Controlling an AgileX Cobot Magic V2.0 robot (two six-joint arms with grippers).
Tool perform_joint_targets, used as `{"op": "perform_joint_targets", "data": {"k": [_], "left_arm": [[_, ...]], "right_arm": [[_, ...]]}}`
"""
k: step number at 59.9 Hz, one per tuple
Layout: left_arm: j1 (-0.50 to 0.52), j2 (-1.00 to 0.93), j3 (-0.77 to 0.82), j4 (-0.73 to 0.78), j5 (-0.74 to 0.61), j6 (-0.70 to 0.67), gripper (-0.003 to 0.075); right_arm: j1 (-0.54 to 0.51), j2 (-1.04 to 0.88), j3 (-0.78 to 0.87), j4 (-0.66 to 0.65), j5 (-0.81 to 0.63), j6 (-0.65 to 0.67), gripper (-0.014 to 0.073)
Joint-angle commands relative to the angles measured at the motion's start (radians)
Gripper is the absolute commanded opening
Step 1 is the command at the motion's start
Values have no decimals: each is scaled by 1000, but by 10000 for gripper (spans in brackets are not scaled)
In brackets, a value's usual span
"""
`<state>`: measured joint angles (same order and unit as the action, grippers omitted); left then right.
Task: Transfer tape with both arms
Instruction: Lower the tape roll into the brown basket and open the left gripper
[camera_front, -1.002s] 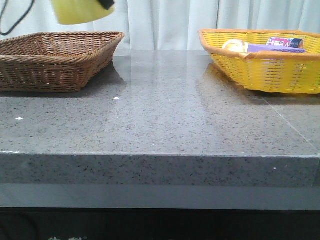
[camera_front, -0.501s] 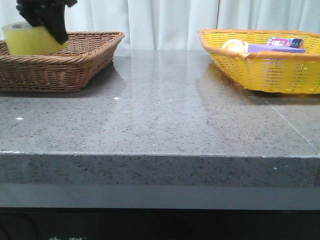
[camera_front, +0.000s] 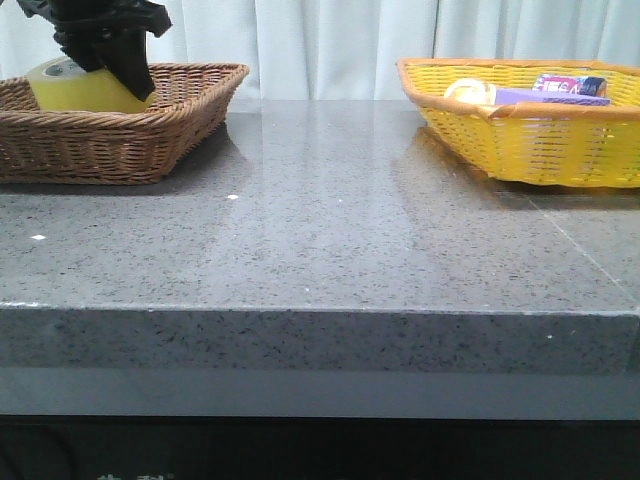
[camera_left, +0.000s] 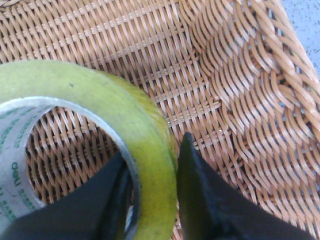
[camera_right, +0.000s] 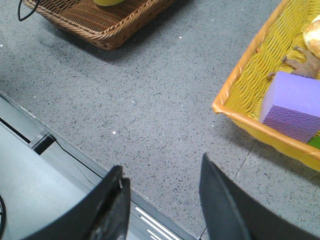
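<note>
Upper left of the front view: left gripper (camera_front: 112, 62) down inside the brown wicker basket (camera_front: 170, 125), pinching the tape (camera_front: 75, 88). Left wrist view shows the grip plainly: one finger inside the roll's core and the other (camera_left: 200, 195) outside, the yellow wall of the tape (camera_left: 125, 125) clamped between them. Basket weave shows through the core and beyond the roll; whether the roll's lower edge touches the basket floor cannot be told from either view. Right gripper (camera_right: 160, 200) sits at the bottom of the right wrist view with fingers spread, nothing between them, over the grey stone table (camera_right: 150, 95) near its front edge; yellow basket (camera_right: 250, 90) with a purple block (camera_right: 295, 105) at the right of that frame. Judged step: setting the roll down in the brown basket, task near its end. To do it well: lower until the roll rests on the weave before letting go, since a drop could tip or roll it against the sloped wall. Open only enough to free the wall, then lift straight up so the inner finger clears the core without dragging the roll along. Glossy tape may cling to the finger pad; pause after opening.
</note>
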<state>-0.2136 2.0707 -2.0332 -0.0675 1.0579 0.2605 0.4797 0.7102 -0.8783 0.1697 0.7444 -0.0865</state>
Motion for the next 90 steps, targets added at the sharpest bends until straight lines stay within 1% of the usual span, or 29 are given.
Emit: {"op": "perform_joint_targets", "data": {"k": [1, 4, 7, 14, 16, 18, 40, 63, 79, 90], "left_arm": [[-1, -50, -30, -12, -39, -7, 197], [-1, -42, -30, -12, -28, -7, 226], [-1, -37, -30, -12, -19, -7, 288], [-1, -34, -30, -16, -10, -7, 470], [-1, -34, -32, -16, 1, -7, 503], [-1, -36, -36, -18, 12, -7, 515], [-1, -53, -130, -18, 187, -14, 512], [-1, -183, -130, -18, 225, -73, 512], [-1, -348, -130, -38, 226, -183, 512], [-3, -506, -62, -156, 226, -194, 512]], "right_arm": [[-5, -3, -25, 10, -75, 0, 361], [-5, -3, -25, 10, -75, 0, 361], [-5, -3, -25, 10, -75, 0, 361], [-5, -3, -25, 10, -75, 0, 361], [-5, -3, -25, 10, -75, 0, 361], [-5, -3, -25, 10, -75, 0, 361], [-5, -3, -25, 10, -75, 0, 361], [-5, -3, -25, 10, -75, 0, 361], [-5, -3, -25, 10, -75, 0, 361], [-5, -3, -25, 10, -75, 0, 361]]}}
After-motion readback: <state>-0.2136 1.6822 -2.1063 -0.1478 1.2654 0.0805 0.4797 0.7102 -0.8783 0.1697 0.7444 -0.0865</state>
